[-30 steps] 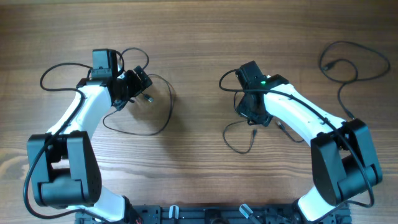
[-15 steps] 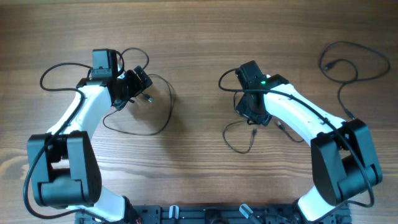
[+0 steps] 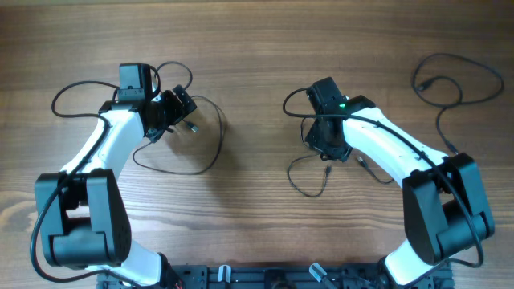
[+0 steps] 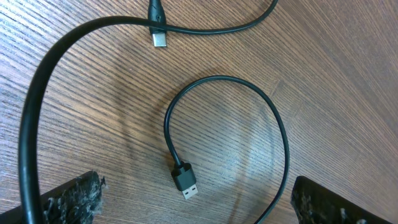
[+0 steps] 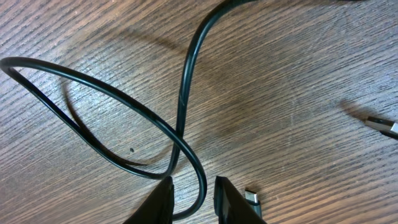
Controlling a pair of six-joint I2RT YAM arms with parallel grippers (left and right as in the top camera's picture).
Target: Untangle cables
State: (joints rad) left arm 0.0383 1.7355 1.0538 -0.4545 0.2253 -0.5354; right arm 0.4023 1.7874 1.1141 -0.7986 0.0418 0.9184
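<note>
Carefully: the right gripper stands with jaws slightly apart astride a crossed loop of cable lying on the worktop. I would lift straight up so the crossing is not dragged tighter, then take one strand beside it. The left gripper hangs wide apart over a second cable, its plug between the fingers; closing there looks cleanest.

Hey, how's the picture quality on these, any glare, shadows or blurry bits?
Overhead: even light, sharp, no glare. Left wrist: a pale sheen on the table inside the looped cable, and the left fingertips at the bottom corners look soft. Right wrist: crisp wood grain, with faint shadows beside the crossed cable.
</note>
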